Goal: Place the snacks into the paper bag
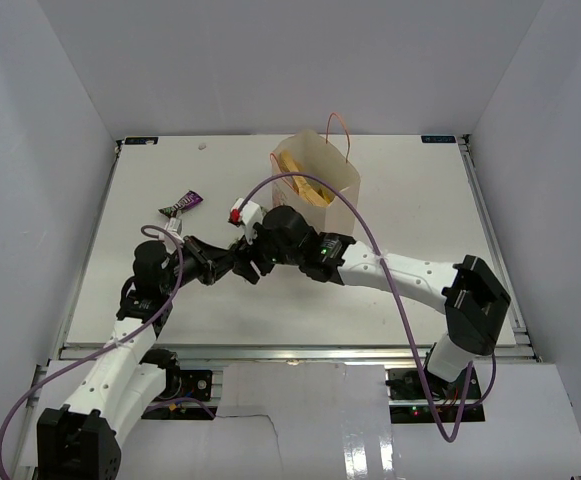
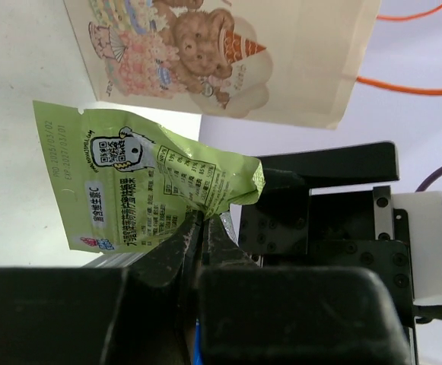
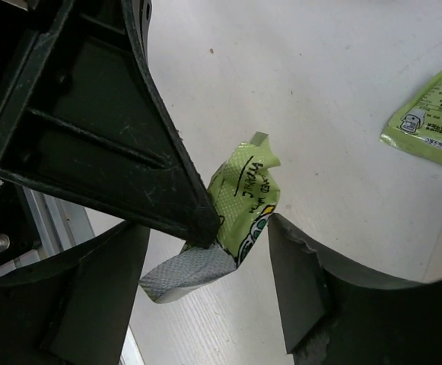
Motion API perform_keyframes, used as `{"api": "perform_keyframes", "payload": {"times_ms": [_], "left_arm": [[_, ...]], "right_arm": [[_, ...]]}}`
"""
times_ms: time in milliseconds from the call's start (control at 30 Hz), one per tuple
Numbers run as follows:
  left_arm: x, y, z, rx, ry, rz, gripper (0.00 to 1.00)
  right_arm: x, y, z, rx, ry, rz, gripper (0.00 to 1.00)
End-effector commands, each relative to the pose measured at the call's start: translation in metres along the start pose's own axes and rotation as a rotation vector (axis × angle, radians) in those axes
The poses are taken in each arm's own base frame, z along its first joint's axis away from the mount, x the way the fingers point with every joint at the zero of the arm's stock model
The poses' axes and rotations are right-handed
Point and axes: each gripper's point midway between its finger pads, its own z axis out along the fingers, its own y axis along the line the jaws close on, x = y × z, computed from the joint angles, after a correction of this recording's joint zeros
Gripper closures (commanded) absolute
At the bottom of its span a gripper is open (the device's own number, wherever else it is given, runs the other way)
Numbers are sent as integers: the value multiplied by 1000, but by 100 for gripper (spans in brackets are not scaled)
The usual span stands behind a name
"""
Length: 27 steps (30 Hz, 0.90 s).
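White table (image 1: 420, 200); L pincer (image 2: 204, 220) pinching green wrapper (image 2: 129, 190) w/ QR code (image 2: 116, 150)

Paper bag (image 1: 338, 182) at the far middle, open tabletop (image 1: 440, 200) to its right

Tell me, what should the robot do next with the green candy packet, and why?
Probably close the right gripper on the green packet. Its fingers stand open on either side of the packet, while the left gripper pinches one edge of it shut. Once the right one grips, the left could let go, and the packet could go to the paper bag close by.
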Motion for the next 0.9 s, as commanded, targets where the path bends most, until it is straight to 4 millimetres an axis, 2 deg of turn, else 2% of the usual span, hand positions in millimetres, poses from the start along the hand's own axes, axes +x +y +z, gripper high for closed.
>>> {"api": "perform_keyframes", "payload": {"times_ms": [0, 67, 167, 267, 367, 400, 500, 533, 600, 633, 733, 767, 867], "left_arm": [[-2, -12, -2, 51, -23, -63, 100], [-3, -15, -2, 59, -29, -66, 100], [-5, -16, -1, 60, -39, -77, 100], [-6, -17, -1, 68, -41, -91, 100], [-7, -23, -1, 76, -45, -94, 99], [-8, -24, -1, 80, -47, -95, 95], [-11, -33, -1, 92, -52, -86, 85], [-12, -34, 0, 93, -52, -84, 79], [-13, -41, -1, 104, -53, -75, 71], [-13, -43, -1, 106, -53, -72, 63], [-17, -53, -2, 118, -67, -29, 51], [-19, -55, -2, 113, -78, 19, 43], [-33, -72, -5, 69, -132, 135, 37]], "right_arm": [[-43, -3, 2, 37, -119, 13, 32], [-45, -3, 2, 37, -122, 13, 35], [-44, -1, 1, 26, -122, 6, 44], [-42, 3, 1, 4, -114, 2, 55], [-43, 6, 1, -14, -116, -10, 72], [-43, 6, -1, -17, -116, -11, 79], [-46, 6, -3, -23, -122, -24, 90], [-47, 7, -4, -26, -124, -26, 92], [-49, 4, -6, -27, -129, -27, 92], [-49, 2, -6, -27, -127, -26, 92], [-54, -2, -11, -44, -139, -41, 92], [-58, -2, -15, -54, -150, -42, 92], [-57, -9, -25, -73, -136, -129, 92]]}}
